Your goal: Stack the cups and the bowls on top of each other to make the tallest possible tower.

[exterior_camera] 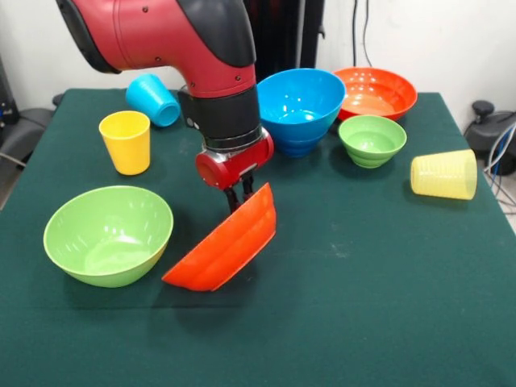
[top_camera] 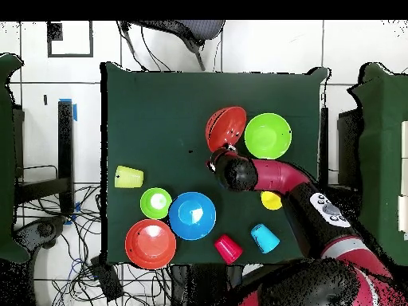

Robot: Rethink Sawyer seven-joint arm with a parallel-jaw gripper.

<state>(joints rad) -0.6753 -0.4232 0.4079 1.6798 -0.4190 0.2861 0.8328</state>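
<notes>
**Orange-red bowl held tilted at its rim**

An orange-red bowl stands steeply tilted on the green table, its lower edge on the cloth and its upper rim caught by the gripper, whose dark fingers are closed on that rim. In the overhead view the same bowl lies just beside the big green bowl; in the front view the big green bowl sits upright to the left of the held bowl, near it but apparently not touching. Behind the arm stand the big blue bowl, the second orange-red bowl partly hidden behind it, and the small green bowl. The opaque yellow cup is upright; the light blue cup and the ribbed pale yellow cup lie on their sides. A red cup shows only from overhead, seemingly tipped over.
</notes>
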